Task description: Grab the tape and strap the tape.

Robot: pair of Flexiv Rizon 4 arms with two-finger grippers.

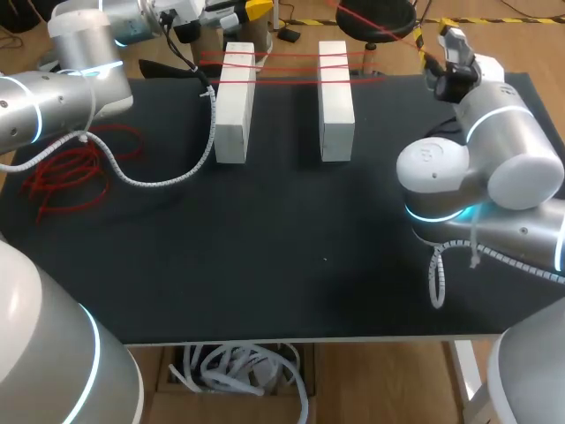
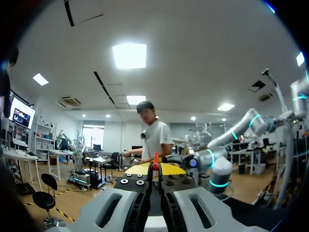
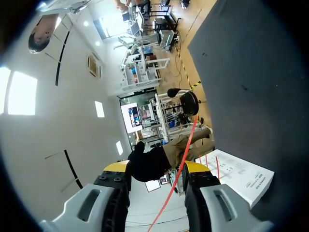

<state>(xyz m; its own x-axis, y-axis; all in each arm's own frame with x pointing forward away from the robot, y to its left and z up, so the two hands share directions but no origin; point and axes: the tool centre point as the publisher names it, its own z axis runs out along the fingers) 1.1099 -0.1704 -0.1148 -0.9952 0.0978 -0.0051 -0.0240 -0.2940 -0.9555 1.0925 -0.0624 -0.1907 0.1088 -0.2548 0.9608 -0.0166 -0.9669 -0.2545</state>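
Overhead: a black desk (image 1: 291, 247) holds two white blocks (image 1: 234, 102) side by side, red tape (image 1: 291, 66) stretched across their far ends; a loose red tangle (image 1: 75, 172) lies near the left arm (image 1: 53, 97). Left wrist: left fingers (image 2: 137, 170) clamped together on the tape. Right wrist: right fingers (image 3: 195, 167) apart, tape running between them.
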